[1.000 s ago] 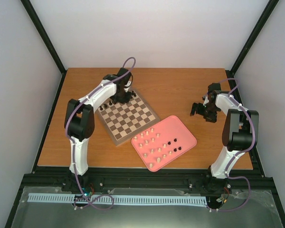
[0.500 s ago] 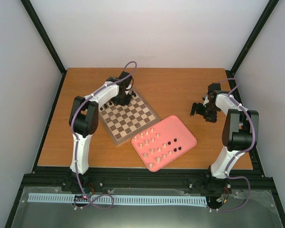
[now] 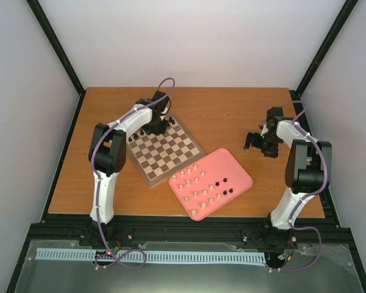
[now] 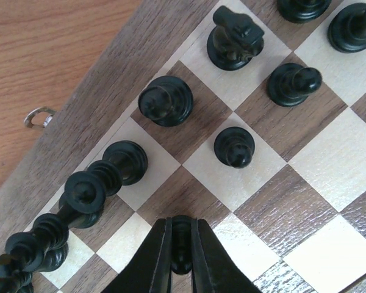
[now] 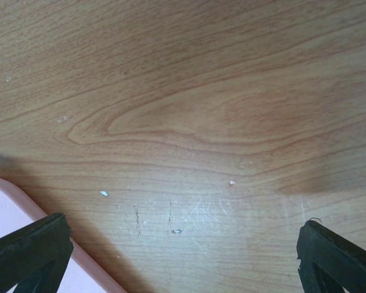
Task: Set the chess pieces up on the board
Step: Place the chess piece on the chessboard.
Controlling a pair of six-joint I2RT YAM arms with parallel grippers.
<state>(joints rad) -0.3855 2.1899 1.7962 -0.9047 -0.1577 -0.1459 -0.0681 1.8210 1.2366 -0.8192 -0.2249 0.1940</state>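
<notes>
The board (image 3: 171, 151) lies at an angle left of the table's middle. Several black chess pieces (image 4: 165, 101) stand on its squares (image 4: 329, 159) along the far-left edge, some of them in a row (image 4: 104, 177). My left gripper (image 3: 154, 127) hangs over that far corner, and in the left wrist view this gripper (image 4: 182, 247) is shut on a small black piece (image 4: 182, 227) just above a dark square. My right gripper (image 3: 256, 141) is open over bare wood, and the right wrist view shows nothing in its gap (image 5: 183, 250).
A pink tray (image 3: 230, 161) sits right of the board, near the front, holding several cream pieces (image 3: 192, 183) and a few dark ones (image 3: 222, 182). Its corner (image 5: 6, 210) shows beside my right gripper's left finger. A small metal clasp (image 4: 39, 116) sticks out from the board's edge.
The left arm's elbow has shifted a little right and away, while its gripper has stayed over the board's far-left corner, still shut. The right arm has not moved.
</notes>
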